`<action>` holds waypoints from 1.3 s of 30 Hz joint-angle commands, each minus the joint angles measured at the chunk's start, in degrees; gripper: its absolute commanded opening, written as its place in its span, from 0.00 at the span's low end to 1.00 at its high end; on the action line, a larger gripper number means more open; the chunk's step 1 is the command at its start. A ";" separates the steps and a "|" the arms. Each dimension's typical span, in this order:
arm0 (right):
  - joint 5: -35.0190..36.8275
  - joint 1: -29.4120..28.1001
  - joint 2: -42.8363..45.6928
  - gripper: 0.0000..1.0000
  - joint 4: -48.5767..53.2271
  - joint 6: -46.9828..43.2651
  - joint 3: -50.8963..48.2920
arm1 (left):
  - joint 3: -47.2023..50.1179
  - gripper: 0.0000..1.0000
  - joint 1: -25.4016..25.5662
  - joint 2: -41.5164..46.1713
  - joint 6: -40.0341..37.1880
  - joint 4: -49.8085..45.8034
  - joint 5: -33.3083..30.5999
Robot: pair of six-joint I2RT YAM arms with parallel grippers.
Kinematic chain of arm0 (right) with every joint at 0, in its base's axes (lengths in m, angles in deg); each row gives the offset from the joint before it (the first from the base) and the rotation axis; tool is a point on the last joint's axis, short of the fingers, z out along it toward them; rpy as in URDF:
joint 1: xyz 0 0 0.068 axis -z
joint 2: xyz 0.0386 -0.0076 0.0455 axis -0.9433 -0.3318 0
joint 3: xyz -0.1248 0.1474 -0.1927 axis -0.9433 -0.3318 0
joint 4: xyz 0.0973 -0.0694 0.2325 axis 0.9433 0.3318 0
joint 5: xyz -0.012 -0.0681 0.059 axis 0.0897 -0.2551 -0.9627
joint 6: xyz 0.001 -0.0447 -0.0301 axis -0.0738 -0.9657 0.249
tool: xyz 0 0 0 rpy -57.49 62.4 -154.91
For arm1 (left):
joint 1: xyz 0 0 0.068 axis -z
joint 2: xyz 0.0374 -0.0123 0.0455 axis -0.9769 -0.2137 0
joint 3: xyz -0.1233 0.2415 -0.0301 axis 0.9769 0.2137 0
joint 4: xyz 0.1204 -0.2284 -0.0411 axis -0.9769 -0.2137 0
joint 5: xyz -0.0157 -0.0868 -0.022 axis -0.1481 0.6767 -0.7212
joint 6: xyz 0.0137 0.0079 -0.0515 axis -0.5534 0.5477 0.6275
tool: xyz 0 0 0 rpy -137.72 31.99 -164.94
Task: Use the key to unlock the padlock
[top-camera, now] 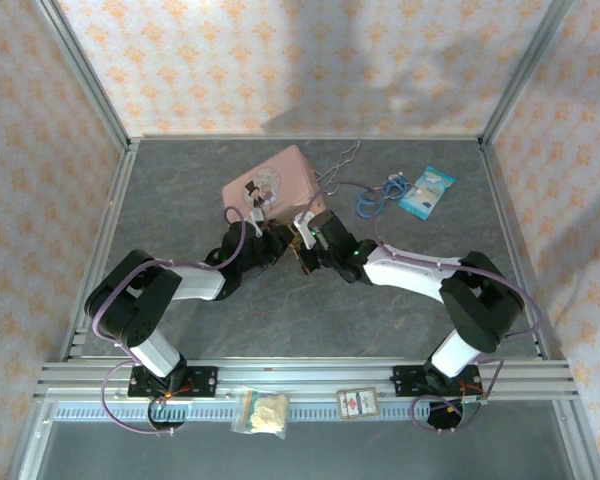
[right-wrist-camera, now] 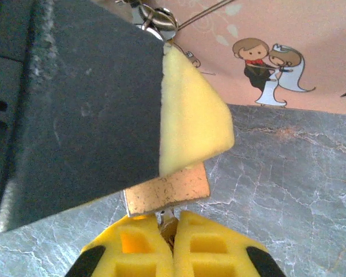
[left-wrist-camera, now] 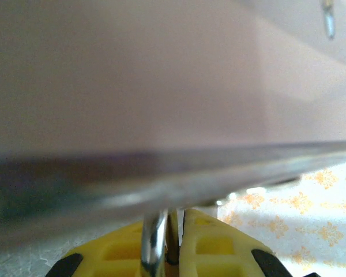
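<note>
Grips a silver rod point(left-wrist-camera: 153, 245) in the closed left claw point(left-wrist-camera: 172, 236); cut off at the frame edge, impossible to tell what it belongs to. Hides the upper part of the padlock point(right-wrist-camera: 168, 193) behind that claw's yellow pad point(right-wrist-camera: 190, 127), leaving just the brass lower body in sight, at mid-table point(top-camera: 280, 320) beside the pink tin point(top-camera: 272, 182). Pinches a tiny silver piece point(right-wrist-camera: 164, 217), touching the padlock's bottom edge, in the right claw point(right-wrist-camera: 174, 225), pads pressed together around it. Blurs the tin to a pink haze in the left wrist view. Cartoon bride and groom point(right-wrist-camera: 271, 69) on the tin's face. Card point(top-camera: 358, 403) and blue packet point(top-camera: 427, 191): print too small to read.
</note>
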 commanded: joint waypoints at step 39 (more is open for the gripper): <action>-50.00 19.06 -5.48 0.20 -18.29 31.10 -0.56 | 8.95 0.00 0.08 -2.67 -13.34 24.58 8.98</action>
